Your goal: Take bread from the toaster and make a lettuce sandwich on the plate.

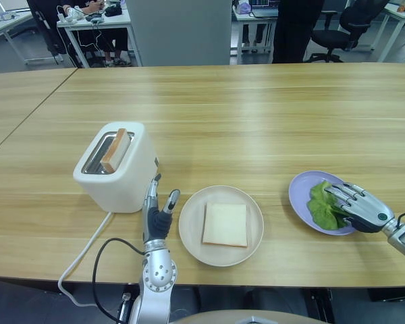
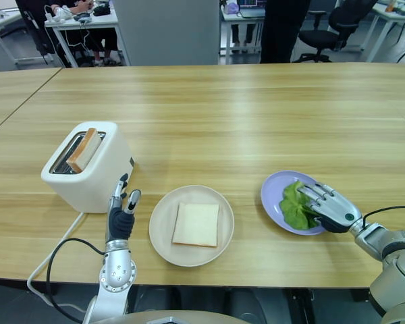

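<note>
— Where was the bread?

— One slice point(image 1: 115, 150) stood upright in the slot of the white toaster point(image 1: 121, 177), toward the table's point(image 1: 256, 115) left side, with its top sticking out. A second slice point(image 1: 225, 224) lay flat on the cream plate point(image 1: 191, 226), close to the near edge and about midway along it.

— And the lettuce?

— The lettuce point(image 1: 322, 206) sat on a purple plate point(image 1: 298, 187), to the right of the cream plate and apart from it, also close to the near edge.

— What were the hands doing?

— The left hand point(image 1: 155, 217) stood upright between the toaster and the cream plate, fingers point(image 1: 171, 200) stretched upward and holding nothing. It was just beside the toaster's front corner. The right hand point(image 1: 359, 208) lay over the right half of the purple plate, on top of the lettuce. I could not tell whether it gripped the leaf or only rested on it.

— Anything else on the table?

— A white power cord point(image 1: 88, 246) ran from the toaster's base to the near edge and dropped over it.
</note>
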